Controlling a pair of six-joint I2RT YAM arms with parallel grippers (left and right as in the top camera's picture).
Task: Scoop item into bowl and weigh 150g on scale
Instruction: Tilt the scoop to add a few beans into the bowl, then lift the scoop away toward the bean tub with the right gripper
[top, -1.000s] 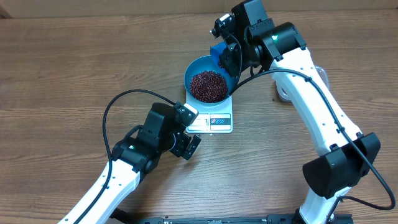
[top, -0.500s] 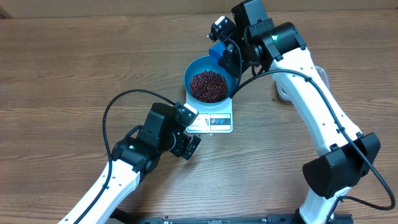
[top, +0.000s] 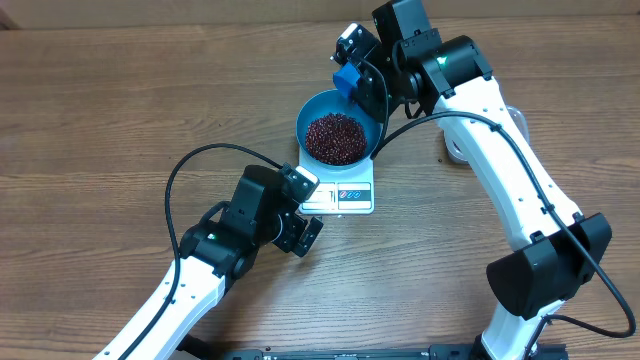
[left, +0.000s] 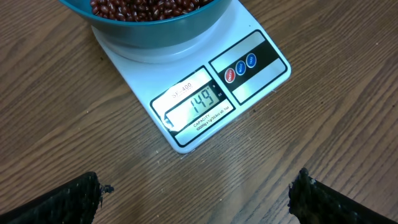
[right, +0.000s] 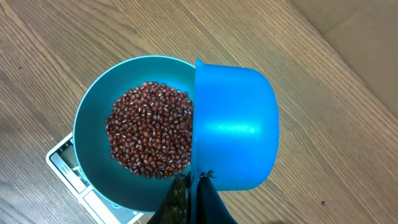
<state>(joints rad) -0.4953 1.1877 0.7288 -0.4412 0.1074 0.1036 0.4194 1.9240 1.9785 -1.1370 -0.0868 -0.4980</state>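
Observation:
The blue bowl (top: 312, 112) stands on the white scale (top: 352, 194) and holds a heap of dark red beans (top: 335, 138). In the left wrist view the scale (left: 258, 65) shows 149 on its display, with the bowl (left: 155, 38) just behind it. My right gripper (top: 352, 72) is shut on the handle of a small blue scoop (top: 346, 80), which hangs tipped over the bowl's far right rim. From the right wrist I see the scoop's outside (right: 236, 137), beans (right: 152, 137), bowl (right: 93, 165) and my right gripper (right: 193, 196). My left gripper (top: 312, 208) stands open over bare wood near the scale's front; its fingers (left: 68, 199) hold nothing.
A pale round object (top: 455, 150) lies partly hidden behind the right arm. A black cable (top: 200, 160) loops over the table left of the scale. A cardboard edge (right: 354, 37) runs along the table's far side.
My right gripper has turned the scoop a little at the bowl's rim. The left arm, bowl and scale have stayed put.

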